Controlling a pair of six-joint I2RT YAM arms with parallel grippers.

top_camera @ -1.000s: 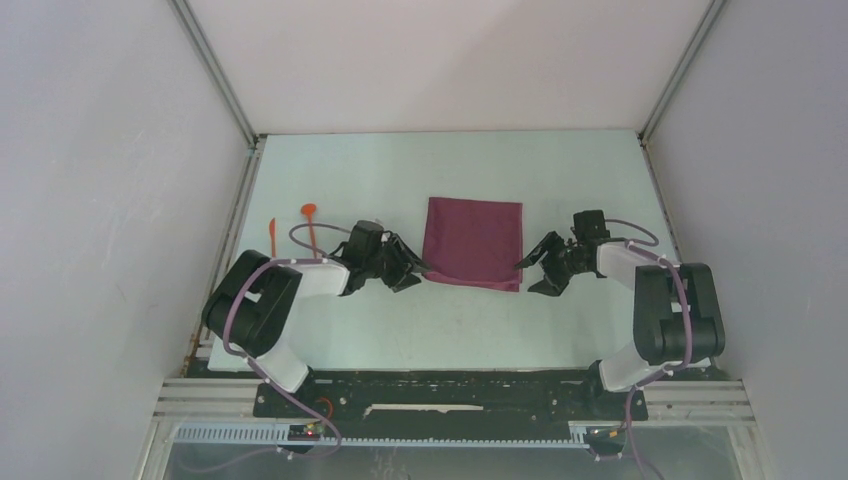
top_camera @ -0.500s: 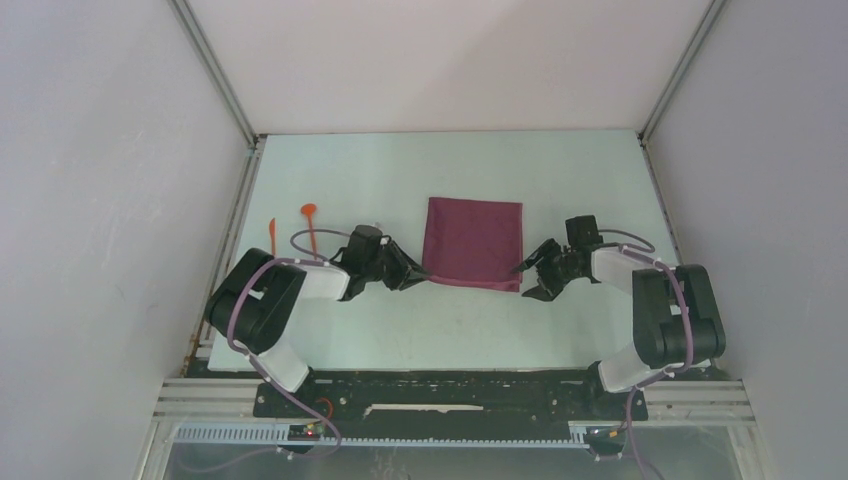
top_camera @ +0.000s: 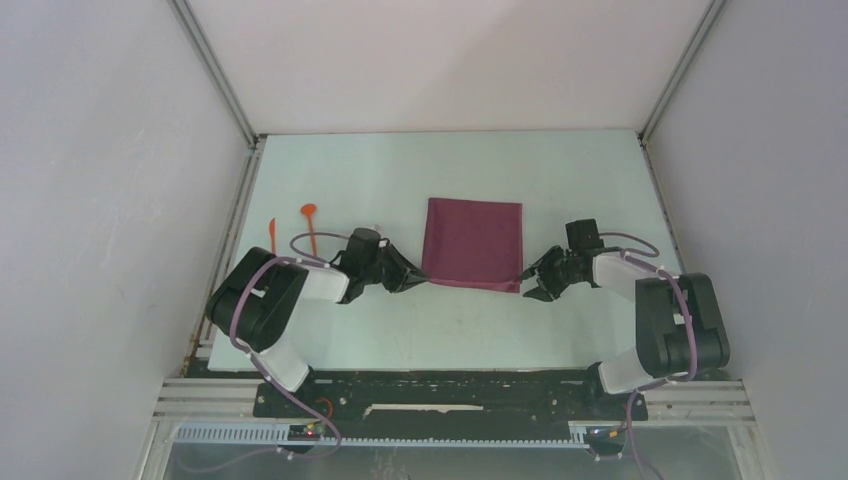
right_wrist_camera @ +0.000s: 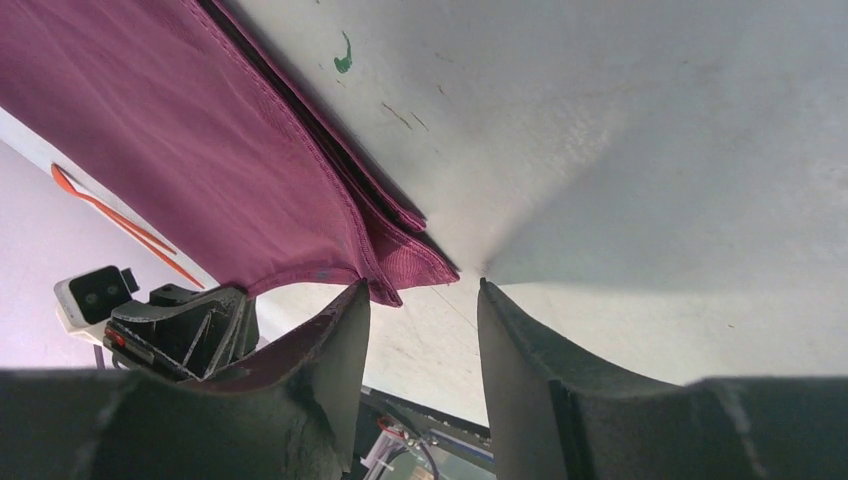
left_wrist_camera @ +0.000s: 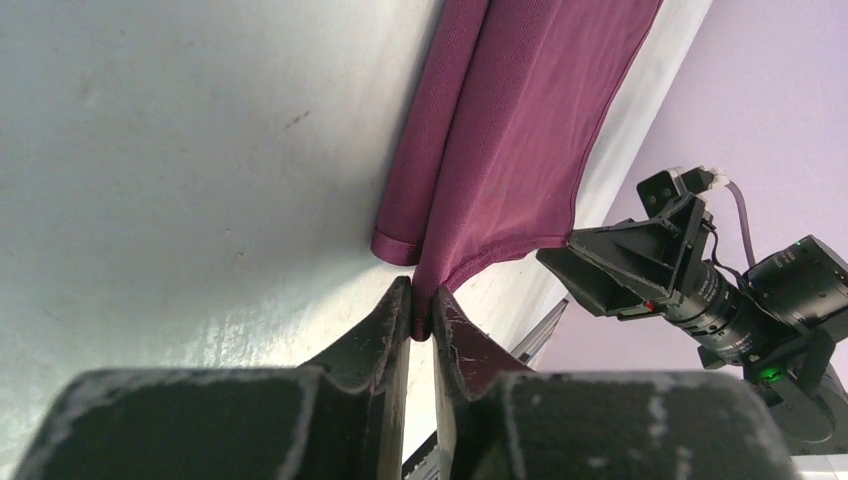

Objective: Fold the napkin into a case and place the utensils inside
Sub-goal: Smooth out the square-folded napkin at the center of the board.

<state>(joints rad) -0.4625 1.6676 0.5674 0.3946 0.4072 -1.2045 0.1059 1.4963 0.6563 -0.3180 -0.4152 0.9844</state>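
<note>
The napkin (top_camera: 472,243) lies flat at the centre of the overhead view, with layered edges showing at its lower corners.

My left pincer (left_wrist_camera: 422,320) is clenched on the lower-left corner and holds it slightly off the table (top_camera: 400,330), presumably to carry the next fold.

My right pincer (right_wrist_camera: 422,292) has its jaws apart. The lower-right corner sits just ahead of the gap, ungripped. I judge both corners must travel together.

The utensils (top_camera: 310,225), two orange pieces left of centre, are well apart from the cloth. I judge nothing obstructs the fold.
</note>
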